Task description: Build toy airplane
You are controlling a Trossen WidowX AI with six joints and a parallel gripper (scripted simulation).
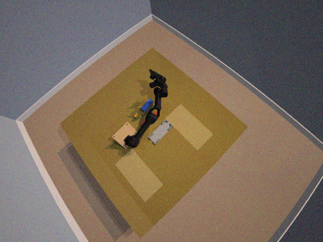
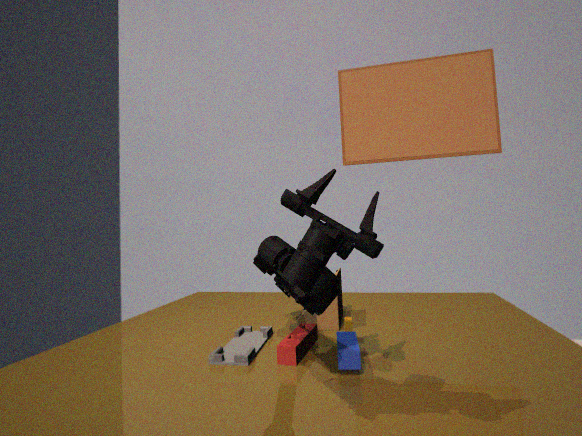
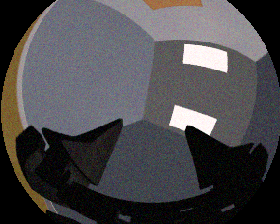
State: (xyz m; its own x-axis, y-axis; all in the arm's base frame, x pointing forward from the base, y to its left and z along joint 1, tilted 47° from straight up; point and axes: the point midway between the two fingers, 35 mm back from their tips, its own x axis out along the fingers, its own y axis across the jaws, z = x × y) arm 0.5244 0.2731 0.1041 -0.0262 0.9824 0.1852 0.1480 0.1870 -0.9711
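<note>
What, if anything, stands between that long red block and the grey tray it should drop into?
Nothing visible stands between the long red block and the flat grey tray with raised corners; they lie side by side, though the black arm passes above the block.

One gray cradle point(image 1: 160, 132) point(image 2: 246, 346), two blocks, red point(image 1: 155, 113) point(image 2: 295, 348) and blue point(image 1: 146, 105) point(image 2: 349, 352)

Blue block point(image 1: 146, 105) & small yellow pc point(image 1: 136, 116) near arm point(image 1: 157, 101); grey jig point(image 1: 160, 132) on its other side.

Red fuselage point(image 1: 155, 112) point(image 2: 297, 346) partly hidden by arm point(image 1: 151, 117) point(image 2: 310, 265).
</note>
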